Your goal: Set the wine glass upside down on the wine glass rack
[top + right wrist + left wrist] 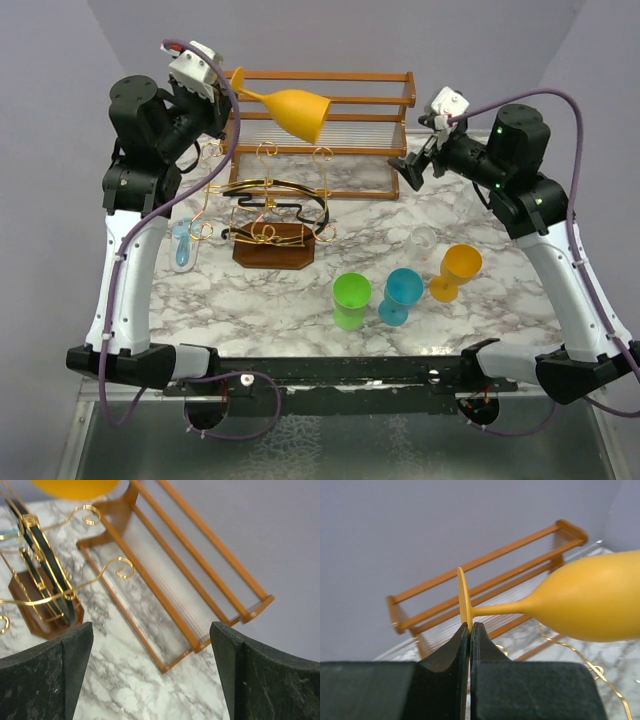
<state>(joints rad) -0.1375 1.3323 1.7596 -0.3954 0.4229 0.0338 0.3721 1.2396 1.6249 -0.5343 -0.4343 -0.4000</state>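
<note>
My left gripper (226,86) is shut on the foot of a yellow wine glass (293,110) and holds it high, tilted, bowl pointing right and slightly down, above the wine glass rack (268,215). In the left wrist view the fingers (470,632) pinch the thin foot disc (463,600), with the stem and bowl (595,605) running right. The rack is gold and black wire on a dark wooden base (272,252); it also shows in the right wrist view (45,580). My right gripper (408,172) is open and empty, hovering right of the rack.
An orange-brown wooden shelf (330,130) stands at the back. A green cup (351,300), a blue glass (401,295), a second yellow glass (456,272) and a clear glass (423,238) stand at the front right. A blue-tinted clear glass (184,245) lies left of the rack.
</note>
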